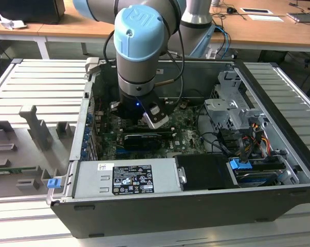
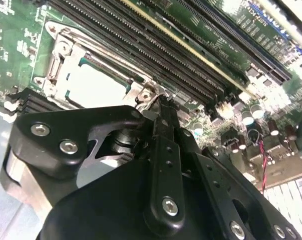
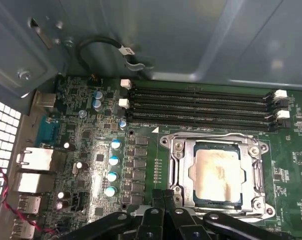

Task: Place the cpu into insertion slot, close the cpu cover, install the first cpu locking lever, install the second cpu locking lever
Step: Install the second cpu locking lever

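Wooden desks (image 1: 268, 31) are running along the back of the room, and in front of them a ribbed metal table (image 1: 36, 87) is carrying an open computer case (image 1: 196, 206) lying on its side. The arm (image 1: 139, 46) is reaching down into the case over the green board (image 3: 90, 150), at the exterior view's left of the metal drive cage (image 1: 232, 108).

In both wrist views the chip (image 3: 214, 171) is lying flat inside the socket (image 3: 183, 192), its dull metal face showing through the square window of the metal cover (image 3: 256, 175), which is lying down flat over it. Four long black memory slots (image 3: 201, 107) are running just beside the socket.

The tool (image 2: 163, 112) is sitting close to one edge of the socket frame. In the second wrist view its black fingers (image 2: 166, 145) are drawn together to a narrow tip that is resting at or just above the frame's corner; nothing is pinched between them.
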Robot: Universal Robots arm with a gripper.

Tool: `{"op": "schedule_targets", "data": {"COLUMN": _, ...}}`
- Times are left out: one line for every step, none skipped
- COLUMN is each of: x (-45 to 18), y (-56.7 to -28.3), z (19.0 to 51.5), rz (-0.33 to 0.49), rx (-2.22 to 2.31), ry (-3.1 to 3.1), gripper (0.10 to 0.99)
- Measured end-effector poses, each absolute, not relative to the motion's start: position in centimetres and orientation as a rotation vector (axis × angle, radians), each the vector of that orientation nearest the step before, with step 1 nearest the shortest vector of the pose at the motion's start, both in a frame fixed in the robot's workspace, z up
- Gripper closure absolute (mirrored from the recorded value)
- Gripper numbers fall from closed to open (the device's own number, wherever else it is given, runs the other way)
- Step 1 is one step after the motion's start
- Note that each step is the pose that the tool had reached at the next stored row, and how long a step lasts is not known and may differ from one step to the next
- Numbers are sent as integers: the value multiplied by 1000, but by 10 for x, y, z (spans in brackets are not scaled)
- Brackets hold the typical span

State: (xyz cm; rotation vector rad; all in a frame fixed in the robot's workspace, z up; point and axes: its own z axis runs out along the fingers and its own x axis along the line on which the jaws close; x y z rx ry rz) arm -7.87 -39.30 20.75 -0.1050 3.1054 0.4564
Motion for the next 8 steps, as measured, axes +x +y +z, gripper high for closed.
{"op": "schedule_targets", "data": {"x": -79, "y": -393, "z": 208, "rz": 457, "rx": -105, "ry": 3105, "gripper": 980}}
{"op": "schedule_targets", "data": {"x": -79, "y": -393, "z": 209, "rz": 456, "rx": -105, "ry": 3105, "gripper": 980}}
{"op": "schedule_targets", "data": {"x": -79, "y": -393, "z": 210, "rz": 456, "rx": -105, "ry": 3105, "gripper": 980}}
{"op": "schedule_targets", "data": {"x": -79, "y": -393, "z": 210, "rz": 457, "rx": -105, "ry": 3105, "gripper": 980}}
{"op": "schedule_targets", "data": {"x": -79, "y": -393, "z": 211, "rz": 456, "rx": -105, "ry": 3105, "gripper": 980}}
{"op": "schedule_targets", "data": {"x": -79, "y": -393, "z": 211, "rz": 457, "rx": -105, "ry": 3105, "gripper": 980}}
{"op": "schedule_targets", "data": {"x": -79, "y": -393, "z": 211, "rz": 457, "rx": -105, "ry": 3105, "gripper": 980}}
{"op": "schedule_targets", "data": {"x": -79, "y": -393, "z": 211, "rz": 457, "rx": -105, "ry": 3105, "gripper": 980}}
